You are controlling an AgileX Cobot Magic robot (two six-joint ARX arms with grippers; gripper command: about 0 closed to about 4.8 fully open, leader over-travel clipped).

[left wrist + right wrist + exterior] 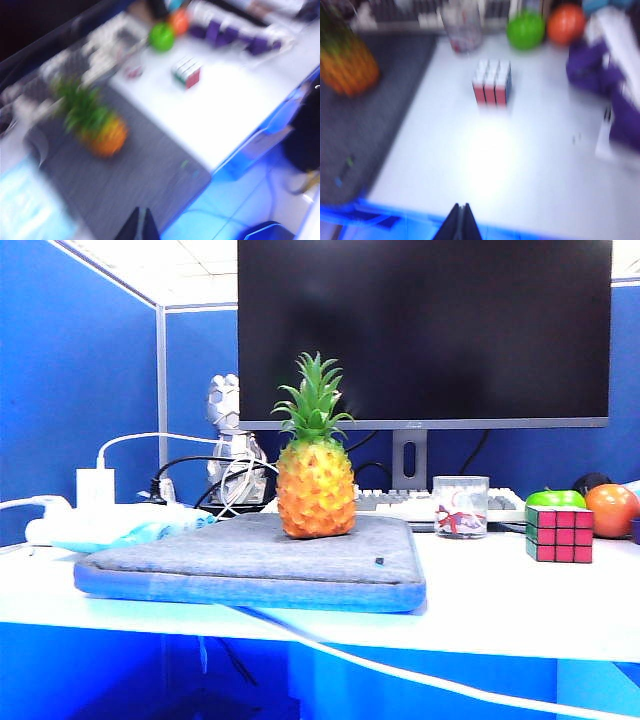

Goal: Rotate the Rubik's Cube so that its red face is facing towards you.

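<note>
Red-fronted Rubik's Cube beyond both claws

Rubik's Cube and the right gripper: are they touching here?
Apart. In the right wrist view the right gripper, fingertips closed together, hangs above the near table edge, and bare white table lies between it and the Rubik's Cube. The left gripper is also clear.

Orange plastic pineapple stands on the grey padded mat, toward its rear edge, at the white table's left half. Small 3x3 Rubik's Cube sits near the table's right edge, red face toward the front. Clear glass cup lies between them; green apple just behind the cube.

Left gripper and right gripper hang above the front edge, fingers together.
</note>
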